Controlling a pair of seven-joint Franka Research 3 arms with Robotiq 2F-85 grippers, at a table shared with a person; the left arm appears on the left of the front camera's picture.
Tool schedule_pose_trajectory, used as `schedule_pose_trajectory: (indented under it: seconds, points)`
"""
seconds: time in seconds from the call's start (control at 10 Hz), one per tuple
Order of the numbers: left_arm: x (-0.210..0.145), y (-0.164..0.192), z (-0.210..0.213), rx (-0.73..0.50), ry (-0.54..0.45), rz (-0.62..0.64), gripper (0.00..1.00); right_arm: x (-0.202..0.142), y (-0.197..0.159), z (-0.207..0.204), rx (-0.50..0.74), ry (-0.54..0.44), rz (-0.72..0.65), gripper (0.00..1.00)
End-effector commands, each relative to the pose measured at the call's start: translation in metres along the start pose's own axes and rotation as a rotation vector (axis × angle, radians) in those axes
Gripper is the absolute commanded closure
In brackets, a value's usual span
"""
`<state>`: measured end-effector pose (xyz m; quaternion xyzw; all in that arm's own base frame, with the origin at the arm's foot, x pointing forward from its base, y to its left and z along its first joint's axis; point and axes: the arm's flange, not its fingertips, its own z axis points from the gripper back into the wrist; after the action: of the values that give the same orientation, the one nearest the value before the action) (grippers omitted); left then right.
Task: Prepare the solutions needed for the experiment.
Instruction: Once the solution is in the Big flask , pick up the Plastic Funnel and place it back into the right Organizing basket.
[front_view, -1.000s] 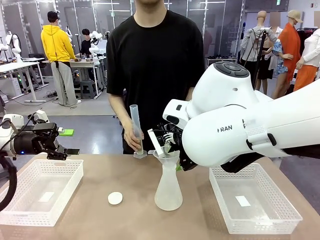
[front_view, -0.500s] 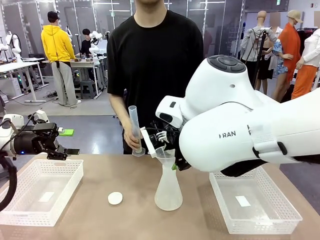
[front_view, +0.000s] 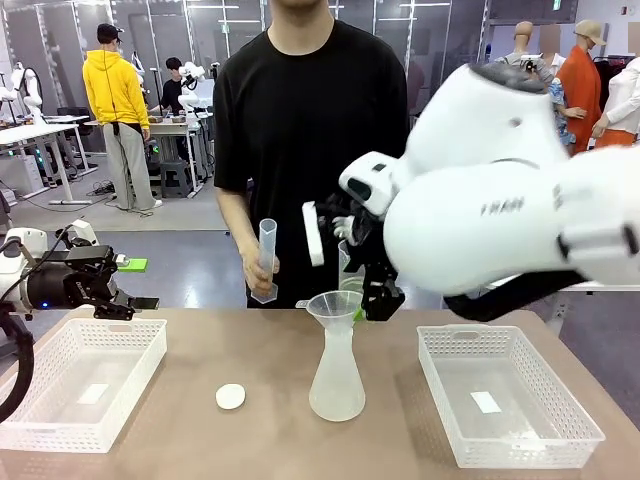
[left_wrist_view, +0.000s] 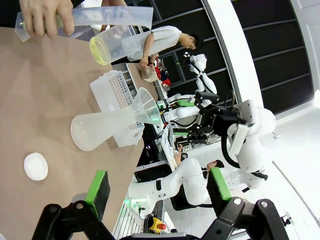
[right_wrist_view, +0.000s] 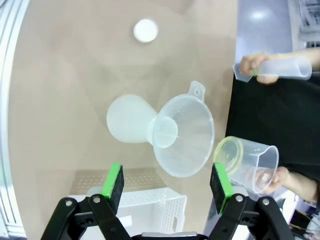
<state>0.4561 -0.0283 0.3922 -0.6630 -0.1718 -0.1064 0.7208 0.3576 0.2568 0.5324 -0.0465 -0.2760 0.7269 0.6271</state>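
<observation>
On the worktop: tan, matte surface; a frosted flask stands near the middle with a clear funnel seated in its neck; a small white disc lies to the flask's left, apart from it.
Baskets: white mesh, a left basket and a right basket, one at each end of the worktop.
Liquid: shallow pale yellow-green layer in the bottom of a clear beaker, held off the worktop in the person's hand, just beside the funnel's rim.
Other hand: holds a clear measuring cylinder in the air over the far edge.
Right gripper: above the funnel, looking down on it; jaws apart, nothing between the pads.
Left gripper: at the left end, near the left basket; jaws wide, empty.
Person: black T-shirt, standing at the far side.
Room: open hall, grey floor, dark glass partitions; desks farther back, someone in a yellow hoodie standing there.
</observation>
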Motion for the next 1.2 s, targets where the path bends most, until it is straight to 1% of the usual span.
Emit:
schedule_pose_trajectory:
  seconds: [0.0,0.1,0.2,0.4,0.5,0.6,0.7,0.8,0.9,1.0,1.1]
  points:
    - [0.000,0.000,0.001,-0.001,-0.004,-0.020,0.00,-0.026,0.014,0.025,0.014,-0.133,-0.243,0.13]
    - [0.000,0.000,0.001,-0.001,-0.004,-0.020,0.00,-0.042,0.020,0.035,0.018,-0.176,-0.359,0.13]
    - [0.000,0.000,0.001,-0.001,-0.004,-0.020,0.00,-0.061,0.025,0.041,0.049,-0.212,-0.494,0.13]
    - [0.000,0.000,0.001,-0.001,-0.004,-0.020,0.00,-0.090,0.034,0.041,0.162,-0.276,-0.729,0.13]
    - [0.000,0.000,0.001,-0.001,-0.004,-0.020,0.00,-0.102,0.037,0.038,0.224,-0.340,-0.810,0.13]
    - [0.000,0.000,0.001,-0.001,-0.004,-0.020,0.00,-0.115,0.039,0.033,0.294,-0.356,-0.891,0.13]
    - [0.000,0.000,0.001,-0.001,-0.004,-0.020,0.00,-0.127,0.044,0.030,0.329,-0.365,-0.962,0.13]
    - [0.000,0.000,0.001,-0.001,-0.004,-0.020,0.00,-0.140,0.049,0.025,0.374,-0.409,-1.032,0.13]
    - [0.000,0.000,0.001,-0.001,-0.004,-0.020,0.00,-0.157,0.055,0.017,0.416,-0.428,-1.144,0.13]
    - [0.000,0.000,0.001,-0.001,-0.004,-0.020,0.00,-0.171,0.062,0.009,0.446,-0.446,-1.218,0.13]
    - [0.000,0.000,0.001,-0.001,-0.004,-0.020,0.00,-0.183,0.070,0.000,0.492,-0.490,-1.287,0.13]
